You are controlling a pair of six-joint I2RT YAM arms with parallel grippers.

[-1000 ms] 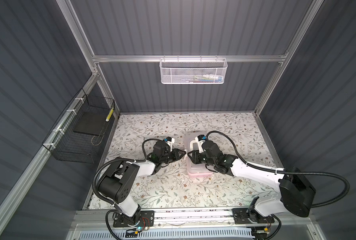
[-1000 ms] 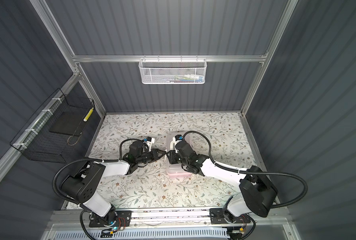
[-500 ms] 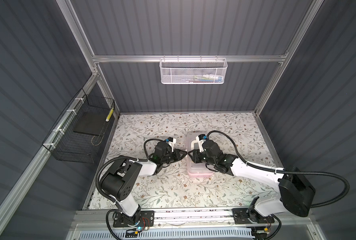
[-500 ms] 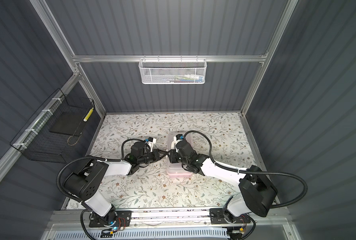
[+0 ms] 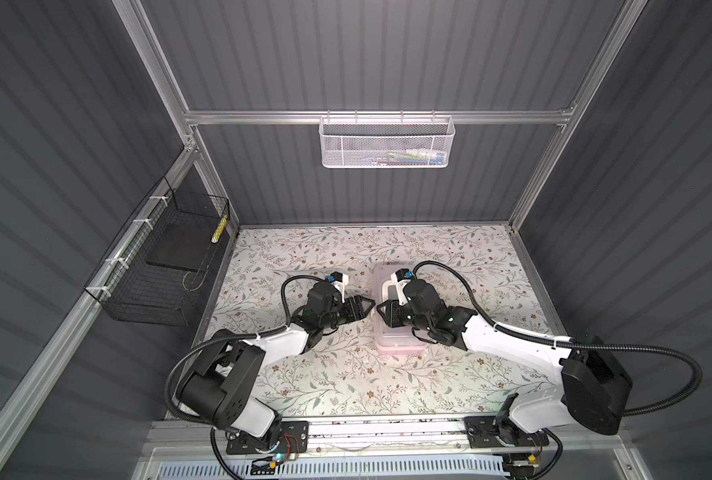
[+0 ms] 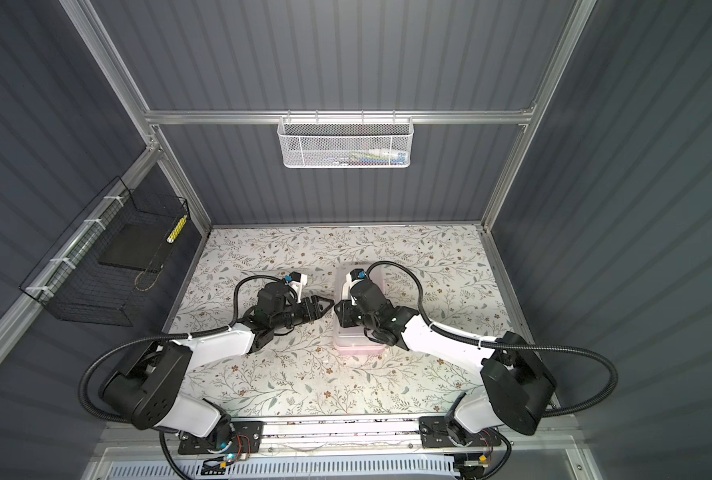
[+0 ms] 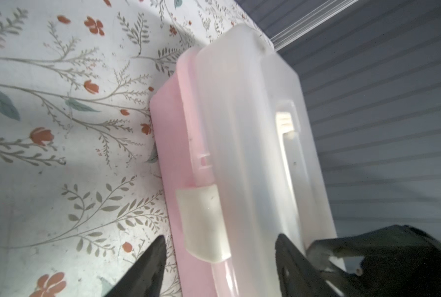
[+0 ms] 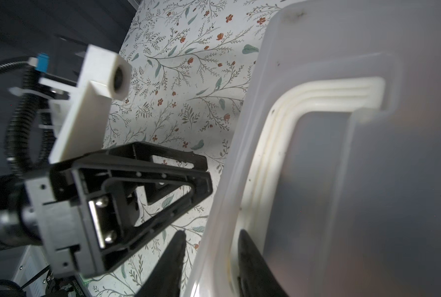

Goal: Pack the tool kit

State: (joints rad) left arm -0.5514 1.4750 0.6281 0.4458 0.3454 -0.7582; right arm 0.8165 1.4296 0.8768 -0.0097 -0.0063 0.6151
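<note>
Gently: left gripper [image 7: 219, 236] gapes around latch [image 7: 200, 216], right gripper [image 8: 210, 232] straddles lid [image 8: 368, 205] edge (clamped? can't tell); I'd press squarely.

Pink tool kit [image 5: 396, 341], closed, flat

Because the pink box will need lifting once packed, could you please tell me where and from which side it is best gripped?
Probably the long bar of the white handle, from straight above: it lies flat along the frosted lid near the edge facing the left arm, with an open recess inside its bend for one finger. The right end effector straddles that edge.
</note>
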